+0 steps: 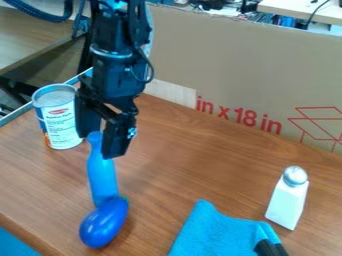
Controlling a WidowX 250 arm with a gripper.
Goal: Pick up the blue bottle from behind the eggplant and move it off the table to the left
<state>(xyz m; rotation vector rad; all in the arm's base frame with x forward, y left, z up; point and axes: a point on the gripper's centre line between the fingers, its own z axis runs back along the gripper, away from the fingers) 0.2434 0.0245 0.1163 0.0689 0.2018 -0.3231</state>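
The gripper (pixel 100 137) hangs at the left of the camera view, low over the table, right at the narrow top end of a bright blue bottle-shaped object (pixel 102 175). Whether it holds that end is not clear. The wider part of the blue object extends toward the front edge. At its lower end is a glossy dark blue oval object (pixel 104 222), touching or overlapping it. A can with a white label (pixel 61 120) stands just left of the gripper.
A white shaker with a silver cap (pixel 289 197) stands at the right. Near the front, a turquoise cloth (pixel 220 232) lies beside a black object (pixel 270 248). A cardboard panel (pixel 247 65) borders the back of the wooden table (pixel 180 150).
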